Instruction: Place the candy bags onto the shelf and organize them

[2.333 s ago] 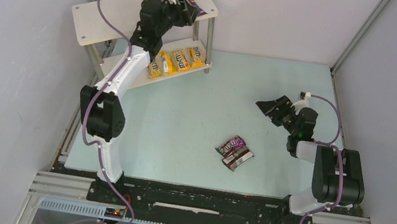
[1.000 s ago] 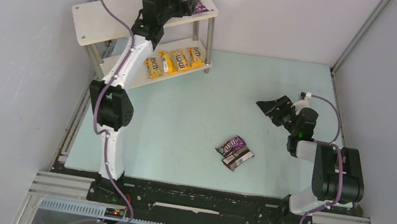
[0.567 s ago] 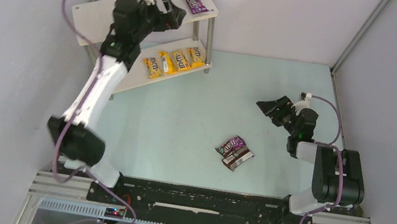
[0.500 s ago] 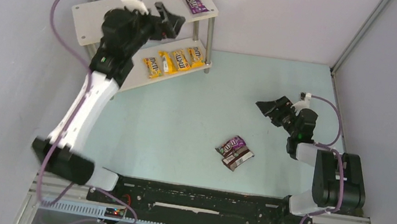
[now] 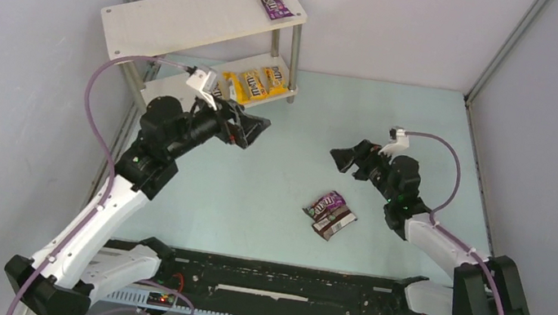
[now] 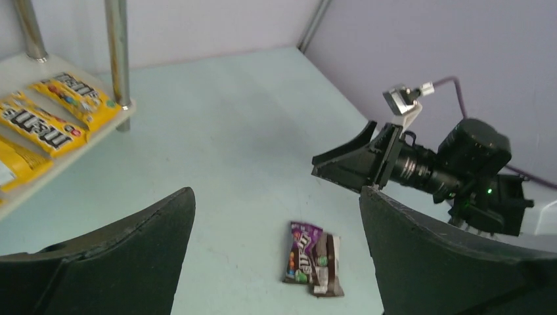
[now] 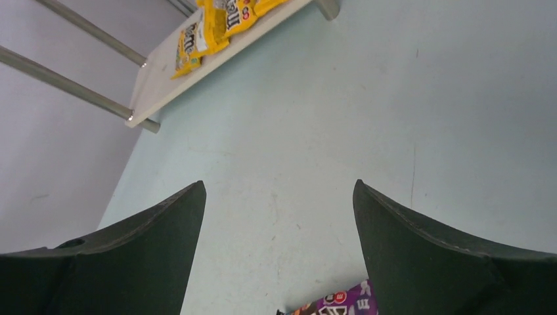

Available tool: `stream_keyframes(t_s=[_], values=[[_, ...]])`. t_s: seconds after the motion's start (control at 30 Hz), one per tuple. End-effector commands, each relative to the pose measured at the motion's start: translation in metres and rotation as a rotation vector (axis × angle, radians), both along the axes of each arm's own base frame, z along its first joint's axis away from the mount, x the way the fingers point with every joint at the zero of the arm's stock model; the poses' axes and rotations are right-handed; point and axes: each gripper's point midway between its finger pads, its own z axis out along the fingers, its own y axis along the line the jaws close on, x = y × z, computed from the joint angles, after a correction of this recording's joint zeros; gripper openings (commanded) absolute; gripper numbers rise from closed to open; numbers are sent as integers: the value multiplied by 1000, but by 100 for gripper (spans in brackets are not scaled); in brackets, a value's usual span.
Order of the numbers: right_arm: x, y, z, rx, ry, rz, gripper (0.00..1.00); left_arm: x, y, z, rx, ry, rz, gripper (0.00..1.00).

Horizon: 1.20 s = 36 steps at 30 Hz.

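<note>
The bottom edge cuts your glossy purple candy packet; your black-and-white left arm covers part of the pale lower shelf board.

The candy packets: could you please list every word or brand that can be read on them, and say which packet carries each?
"m&m" - on the yellow packets on the shelf's lower board, left wrist view.
"m&m" - in white letters on the purple packet lying on the table; the rest is blurred.
Brown packet beside it: too blurred to read.
Top-board packet, top view: too small to read.
</note>
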Motion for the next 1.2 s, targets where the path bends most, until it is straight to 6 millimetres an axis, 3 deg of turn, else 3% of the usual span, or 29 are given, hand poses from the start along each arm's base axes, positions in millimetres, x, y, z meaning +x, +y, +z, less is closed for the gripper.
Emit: stream_keyframes(t_s=[0.0, 0.17, 0.3, 0.5, 0.73, 1.0, 1.17], values=[[-16, 4, -18, -87, 72, -60, 92, -21, -7, 0, 60, -66, -71, 100], [-42, 11, -49, -71, 264, -96, 92, -39, -18, 4, 58, -81, -143, 100], [-61, 15, -55, -96, 302, -103, 92, -50, -30, 0, 97, -71, -199, 100], [-83, -14, -71, -101, 465, -238, 92, -60, -45, -11, 168, -57, -251, 100], [-85, -24, -75, -58, 535, -223, 88, -63, -57, -23, 212, -30, -284, 100], [-83, -5, -95, -42, 607, -112, 82, -62, -59, -27, 223, -22, -285, 100], [-79, -5, -110, -33, 665, -114, 81, -62, -58, -28, 229, -25, -283, 100]])
